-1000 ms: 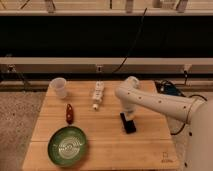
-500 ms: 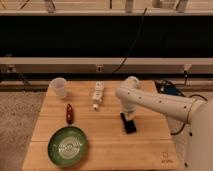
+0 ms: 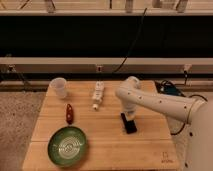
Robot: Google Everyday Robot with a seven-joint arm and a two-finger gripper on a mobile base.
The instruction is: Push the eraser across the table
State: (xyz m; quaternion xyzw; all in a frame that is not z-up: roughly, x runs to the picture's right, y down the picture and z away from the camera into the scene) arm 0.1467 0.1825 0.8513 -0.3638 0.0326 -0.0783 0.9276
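Observation:
The eraser point(image 3: 129, 124), a flat black slab, lies on the light wooden table point(image 3: 150, 145) right of centre, its long side running toward the front edge. My white arm reaches in from the right, bends at a rounded joint and points down. Its gripper point(image 3: 130, 115) is shut and sits right over the far end of the eraser. I cannot tell whether it touches it. The eraser's far end is partly hidden by the gripper.
A white power strip point(image 3: 98, 95) lies just left of the arm. A clear cup point(image 3: 58, 87) stands at the back left, a red pepper point(image 3: 69, 113) lies in front of it, and a green plate point(image 3: 67, 146) sits front left. Cables point(image 3: 170, 90) hang behind the right edge.

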